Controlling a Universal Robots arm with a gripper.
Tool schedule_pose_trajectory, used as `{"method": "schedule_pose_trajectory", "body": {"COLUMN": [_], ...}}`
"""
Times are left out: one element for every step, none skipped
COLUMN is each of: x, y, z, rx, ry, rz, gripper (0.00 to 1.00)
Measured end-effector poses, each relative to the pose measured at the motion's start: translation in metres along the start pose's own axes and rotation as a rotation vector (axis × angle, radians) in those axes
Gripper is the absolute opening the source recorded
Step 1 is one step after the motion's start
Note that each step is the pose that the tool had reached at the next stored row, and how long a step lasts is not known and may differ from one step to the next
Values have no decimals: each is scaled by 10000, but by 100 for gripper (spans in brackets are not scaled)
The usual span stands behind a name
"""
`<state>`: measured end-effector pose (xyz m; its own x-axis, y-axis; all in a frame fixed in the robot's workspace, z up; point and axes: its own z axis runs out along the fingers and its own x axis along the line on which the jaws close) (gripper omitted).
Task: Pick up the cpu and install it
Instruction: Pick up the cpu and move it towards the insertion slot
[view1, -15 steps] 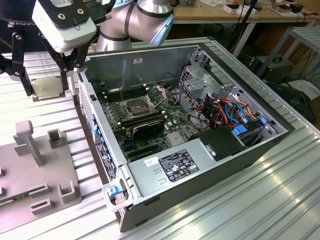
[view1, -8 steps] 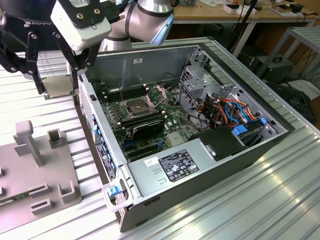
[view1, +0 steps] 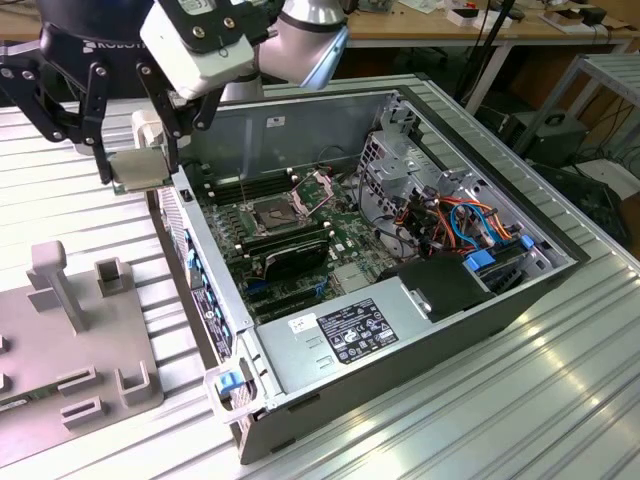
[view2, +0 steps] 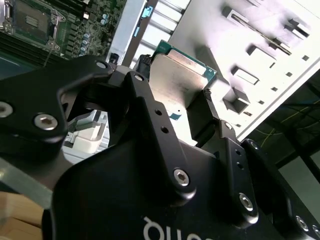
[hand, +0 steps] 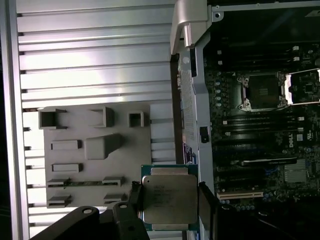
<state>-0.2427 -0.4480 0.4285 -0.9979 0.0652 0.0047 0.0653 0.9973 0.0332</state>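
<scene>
Cpu (view1: 135, 172) pinched in my claw (view1: 138, 160), upper left of the exterior view.
My black fingers (hand: 207, 200) grip two opposite edges of the thin square chip, holding it flat above the ribbed aluminium table (view1: 500, 400), right by the side wall of the open computer case (view1: 300, 130). Its dull grey metal lid, rimmed by green board, faces my wrist and carries faint print I cannot make out. Being square, it has no long axis. Mid-frame in the exterior view the socket (view1: 275, 212) lies open, and a white printed label (view1: 350, 330) sits lower down.
</scene>
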Motion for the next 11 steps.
{"method": "schedule_pose_trajectory", "body": {"x": [-32,-50,-79,-100,-134,-197,-237,-269,-291,-327,-348], "y": [2,3,5,6,8,13,15,18,19,21,22], "z": [0,1,2,2,3,4,4,5,5,6,7], "rx": [0,0,-1,-1,0,0,0,0,1,1,0], "ry": [0,0,-1,0,0,0,0,0,0,1,0], "rz": [0,0,-1,-1,-1,0,-1,-1,-1,-1,-1], "gripper": [55,55,55,55,55,55,55,55,55,55,55]}}
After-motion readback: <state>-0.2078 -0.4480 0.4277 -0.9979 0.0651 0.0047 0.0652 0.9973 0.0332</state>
